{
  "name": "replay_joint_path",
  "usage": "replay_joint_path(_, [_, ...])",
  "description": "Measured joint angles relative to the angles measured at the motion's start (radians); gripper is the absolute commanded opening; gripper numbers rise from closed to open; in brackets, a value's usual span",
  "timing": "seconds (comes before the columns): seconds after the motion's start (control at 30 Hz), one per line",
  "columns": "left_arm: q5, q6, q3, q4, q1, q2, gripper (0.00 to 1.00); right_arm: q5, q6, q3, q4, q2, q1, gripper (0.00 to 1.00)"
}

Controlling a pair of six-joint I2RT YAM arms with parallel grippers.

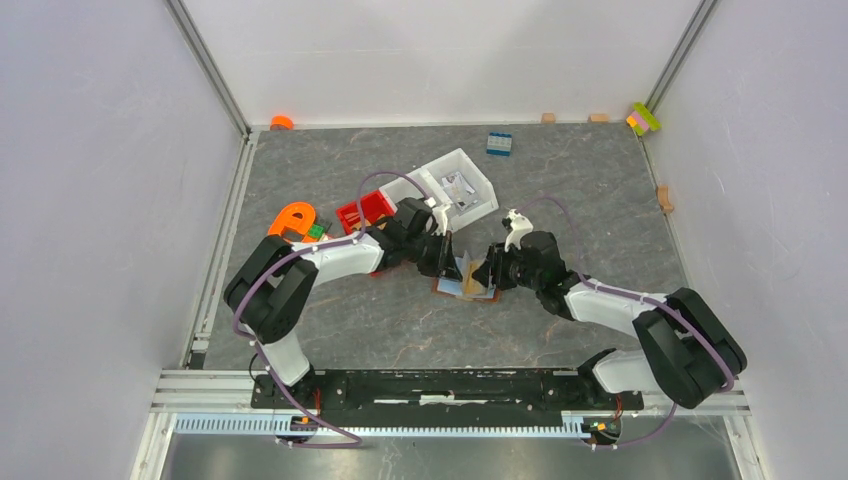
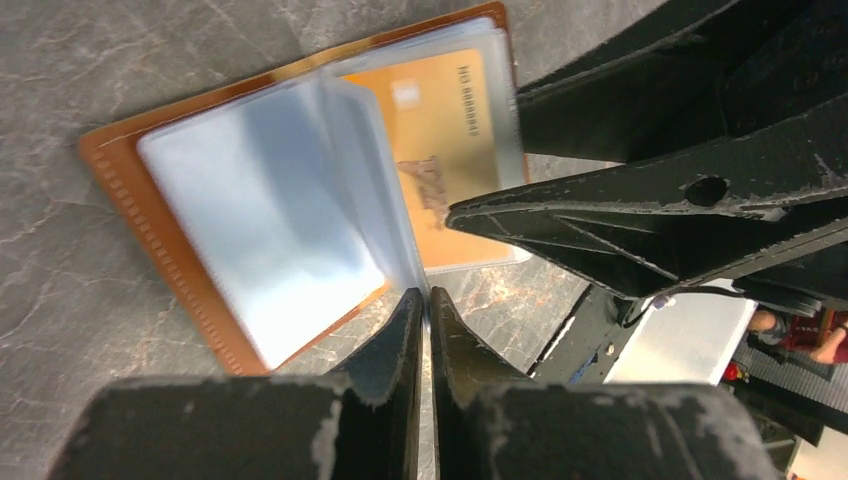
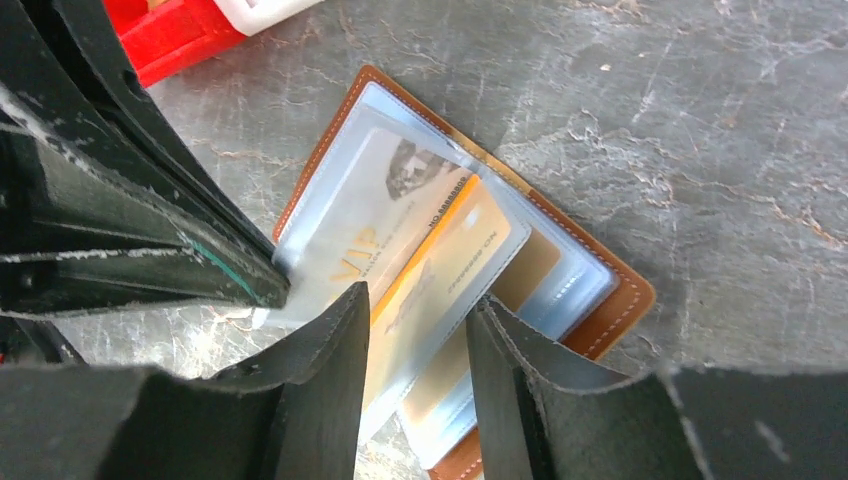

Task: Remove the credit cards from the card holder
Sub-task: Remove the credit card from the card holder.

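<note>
The brown card holder (image 1: pixel 452 290) lies open on the table between both grippers, its clear sleeves fanned up. My left gripper (image 2: pixel 428 298) is shut on the edge of one raised clear sleeve; it also shows in the top view (image 1: pixel 447 262). An orange-tan card (image 2: pixel 440 130) sits in a sleeve on the holder (image 2: pixel 120 190); a pale silvery page (image 2: pixel 250 220) lies beside it. My right gripper (image 3: pixel 415 320) is open, its fingers straddling the sleeve holding the orange-tan card (image 3: pixel 430 270). A pale card marked VIP (image 3: pixel 360 230) lies next to it over the holder (image 3: pixel 620 300). The right gripper also shows in the top view (image 1: pixel 487 272).
A red bin (image 1: pixel 365 210) and a white bin (image 1: pixel 460 185) stand just behind the left gripper; the red bin shows in the right wrist view (image 3: pixel 180 35). An orange object (image 1: pixel 292 218) lies left, a blue brick (image 1: pixel 499 142) at the back.
</note>
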Motion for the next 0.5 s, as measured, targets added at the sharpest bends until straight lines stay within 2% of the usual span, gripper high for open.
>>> replay_joint_path(0.2, [-0.036,0.000,0.000,-0.027,0.007,0.000,0.13,0.045,-0.010,0.000,-0.039,-0.005,0.000,0.40])
replay_joint_path(0.33, [-0.051,0.000,0.000,-0.033,0.010,0.000,0.27,0.061,-0.021,0.000,-0.056,-0.005,0.000,0.35])
replay_joint_path(0.43, [-0.047,-0.004,-0.001,-0.032,0.011,0.000,0.35,0.060,-0.025,0.005,-0.067,-0.003,-0.001,0.27])
replay_joint_path(0.5, [-0.041,-0.008,-0.002,-0.027,0.011,0.000,0.38,0.059,-0.028,0.012,-0.068,0.005,-0.001,0.17])
